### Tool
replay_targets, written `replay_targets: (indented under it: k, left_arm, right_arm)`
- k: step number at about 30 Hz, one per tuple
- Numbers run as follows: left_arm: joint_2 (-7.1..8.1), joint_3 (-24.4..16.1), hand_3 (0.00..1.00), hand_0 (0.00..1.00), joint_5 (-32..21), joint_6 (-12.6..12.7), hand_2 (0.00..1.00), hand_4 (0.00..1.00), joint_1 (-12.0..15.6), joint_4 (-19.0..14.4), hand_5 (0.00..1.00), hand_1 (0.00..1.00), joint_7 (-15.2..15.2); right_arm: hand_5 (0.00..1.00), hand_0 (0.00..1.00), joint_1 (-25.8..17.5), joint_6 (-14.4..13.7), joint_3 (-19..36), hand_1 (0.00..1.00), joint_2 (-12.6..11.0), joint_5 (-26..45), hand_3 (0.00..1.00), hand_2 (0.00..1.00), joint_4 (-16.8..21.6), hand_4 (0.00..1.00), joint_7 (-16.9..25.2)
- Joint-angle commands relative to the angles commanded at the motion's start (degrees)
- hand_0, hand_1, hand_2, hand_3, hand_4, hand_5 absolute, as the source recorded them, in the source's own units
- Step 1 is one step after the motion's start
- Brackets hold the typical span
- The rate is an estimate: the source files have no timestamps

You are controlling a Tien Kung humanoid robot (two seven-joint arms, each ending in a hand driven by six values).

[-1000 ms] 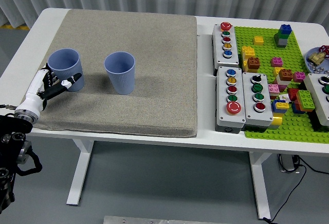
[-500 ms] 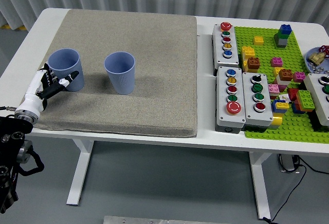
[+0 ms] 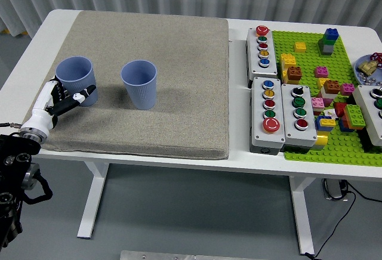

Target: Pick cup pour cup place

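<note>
- Your left hand, at the frame's left, has its fingers curled against the left cup; whether it truly grips, you cannot tell.
- The second cup stands upright just right of it on the grey mat.

Button boxes sit beside a green baseplate with bricks; a dish, seemingly, at right.

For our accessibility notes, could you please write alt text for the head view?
The robot's left hand reaches the near side of the left blue cup, fingers at its wall; a second blue cup stands to its right on a grey mat. Button boxes and a green brick baseplate sit right.
</note>
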Motion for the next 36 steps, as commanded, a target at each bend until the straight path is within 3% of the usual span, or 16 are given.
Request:
replay_targets:
  k: [31,32,36]
  left_arm:
    - [-1.33,0.29,0.998,0.800,-1.41,0.25,0.998,0.859,-2.11,2.25,0.164,0.869,-0.16]
    - [-1.33,0.27,0.998,0.734,-1.50,0.29,0.998,0.853,-2.08,2.31,0.177,0.848,-0.16]
    - [-1.38,0.24,0.998,0.734,-2.18,1.14,0.998,0.853,-2.00,2.32,0.177,0.848,-0.21]
  right_arm:
    - [0.209,0.745,0.36,0.10,-0.05,0.714,-0.11,0.30,0.611,0.767,0.00,0.176,0.08]
    - [0.208,0.745,0.36,0.10,-0.04,0.714,-0.11,0.26,0.612,0.767,0.00,0.176,0.07]
    - [0.208,0.745,0.33,0.11,-0.06,0.714,-0.11,0.27,0.612,0.767,0.00,0.176,0.06]
